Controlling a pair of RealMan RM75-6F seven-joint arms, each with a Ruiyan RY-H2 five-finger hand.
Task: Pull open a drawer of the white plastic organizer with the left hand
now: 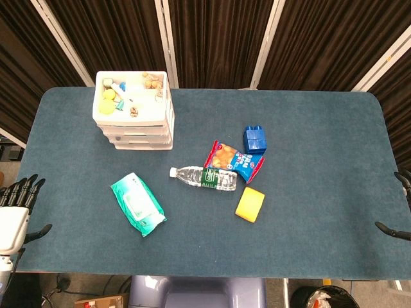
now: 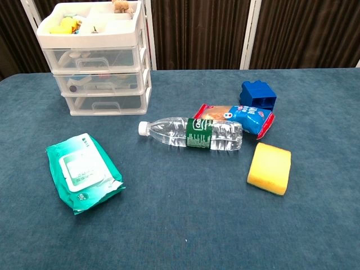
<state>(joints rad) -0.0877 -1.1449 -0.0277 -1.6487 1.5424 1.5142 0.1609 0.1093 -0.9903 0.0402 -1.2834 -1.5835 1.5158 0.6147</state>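
The white plastic organizer [image 1: 136, 122] stands at the table's far left, and its top tray holds small items. In the chest view the organizer [image 2: 95, 62] shows three clear drawers, all pushed in: top drawer [image 2: 93, 58], middle drawer [image 2: 100, 82], bottom drawer [image 2: 106, 103]. My left hand [image 1: 16, 206] hovers off the table's near-left edge, far from the organizer, fingers spread and holding nothing. Only the fingertips of my right hand [image 1: 399, 205] show at the right edge, apart and empty. Neither hand appears in the chest view.
A green wet-wipes pack [image 1: 137, 204] lies in front of the organizer, to the right of my left hand. A water bottle [image 1: 204, 178] lies mid-table, with a snack bag [image 1: 234, 160], a blue block [image 1: 255, 138] and a yellow sponge [image 1: 250, 204] close by.
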